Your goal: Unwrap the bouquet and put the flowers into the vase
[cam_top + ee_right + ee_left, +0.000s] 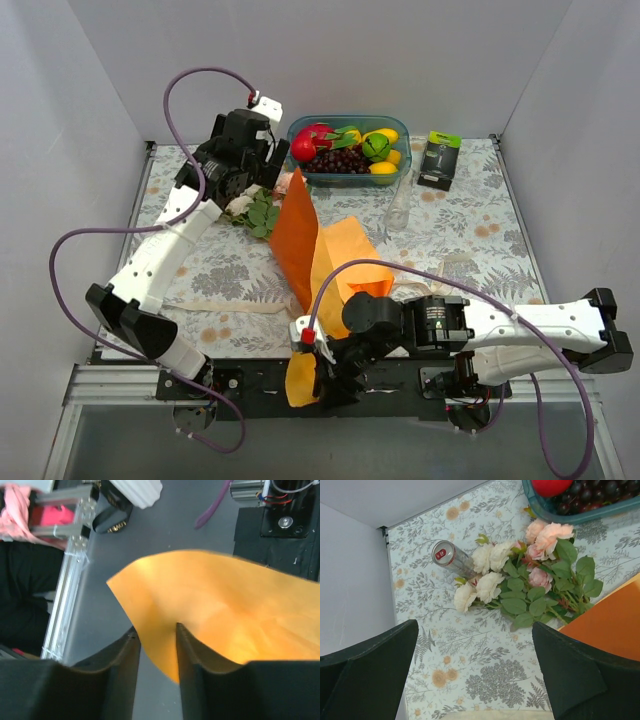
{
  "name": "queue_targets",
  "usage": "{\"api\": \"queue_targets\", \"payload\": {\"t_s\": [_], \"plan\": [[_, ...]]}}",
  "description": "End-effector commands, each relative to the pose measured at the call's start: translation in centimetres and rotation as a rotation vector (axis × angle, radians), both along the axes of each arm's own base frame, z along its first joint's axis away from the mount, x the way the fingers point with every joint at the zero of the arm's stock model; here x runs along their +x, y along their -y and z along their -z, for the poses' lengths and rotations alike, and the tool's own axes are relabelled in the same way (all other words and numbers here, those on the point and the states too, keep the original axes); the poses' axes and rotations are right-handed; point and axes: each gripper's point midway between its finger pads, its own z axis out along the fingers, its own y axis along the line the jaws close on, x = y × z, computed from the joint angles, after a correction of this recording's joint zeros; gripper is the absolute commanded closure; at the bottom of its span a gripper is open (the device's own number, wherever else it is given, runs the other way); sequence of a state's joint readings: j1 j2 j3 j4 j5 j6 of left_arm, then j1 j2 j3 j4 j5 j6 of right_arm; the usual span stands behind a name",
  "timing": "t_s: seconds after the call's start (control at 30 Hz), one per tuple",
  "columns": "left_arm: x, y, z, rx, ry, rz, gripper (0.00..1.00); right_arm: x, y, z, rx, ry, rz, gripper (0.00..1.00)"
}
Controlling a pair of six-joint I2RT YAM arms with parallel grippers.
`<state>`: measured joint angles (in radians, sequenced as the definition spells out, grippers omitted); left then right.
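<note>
right gripper (157,650) beyond the table's (480,250) near edge, fingers slightly parted around a corner of orange wrapping paper (215,600), more paper standing mid-table, open tabletop to its right, vase (400,205) farther back, flowers (520,585) lying far left beside a can (452,557), left gripper (475,670) spread wide above them

One vase (400,206), one can (451,559), one tub (350,181), one box (438,160)

Overhead, two close downward wrist views; wrapping paper (298,235) in all
</note>
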<state>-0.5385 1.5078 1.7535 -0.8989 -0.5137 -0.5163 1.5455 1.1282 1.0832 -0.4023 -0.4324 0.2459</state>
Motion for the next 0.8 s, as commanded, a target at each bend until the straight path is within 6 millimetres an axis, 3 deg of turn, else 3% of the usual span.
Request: {"api": "queue_targets", "payload": {"t_s": [0.0,0.1,0.2,0.27,0.3,0.43,0.53,0.6,0.67,0.7,0.73,0.77], "plan": [[0.2,0.4,-1.6,-0.042,0.007,-0.009,0.02,-1.1,0.4,1.5,-0.073,0.019,0.011,0.52],[0.3,0.3,-2.4,-0.046,0.031,-0.008,0.02,-1.3,-0.2,1.8,-0.087,0.030,0.023,0.42],[0.0,0.1,-3.6,-0.063,0.048,-0.012,0.02,-1.1,-0.8,1.3,-0.074,0.044,0.031,0.39],[-0.4,-0.5,-4.4,-0.060,0.057,-0.024,0.02,-1.5,-1.1,-0.2,-0.054,0.038,0.017,0.38],[-0.5,-1.0,-5.7,-0.065,0.085,-0.035,0.02,-1.5,-0.8,-0.4,-0.066,0.041,0.018,0.38],[-1.7,-4.1,-9.7,-0.047,0.188,-0.095,0.02,-0.5,1.1,-5.5,0.077,0.060,0.071,0.33],[-3.4,-5.9,-12.3,-0.077,0.261,-0.121,0.02,1.7,2.7,-10.0,0.214,0.097,0.178,0.27],[-5.5,-6.8,-14.0,-0.128,0.319,-0.109,0.02,4.4,2.9,-11.2,0.269,0.126,0.327,0.28],[-5.8,-6.7,-13.0,-0.140,0.329,-0.096,0.02,7.8,4.3,-12.5,0.349,0.143,0.502,0.26],[-6.2,-6.8,-12.8,-0.144,0.335,-0.093,0.02,11.1,4.5,-10.7,0.334,0.190,0.672,0.23],[-6.6,-7.0,-12.4,-0.144,0.329,-0.095,0.02,13.4,5.5,-10.3,0.321,0.212,0.793,0.20],[-6.6,-7.1,-12.1,-0.144,0.320,-0.098,0.02,17.8,6.8,-8.8,0.249,0.226,1.002,0.18]]}}
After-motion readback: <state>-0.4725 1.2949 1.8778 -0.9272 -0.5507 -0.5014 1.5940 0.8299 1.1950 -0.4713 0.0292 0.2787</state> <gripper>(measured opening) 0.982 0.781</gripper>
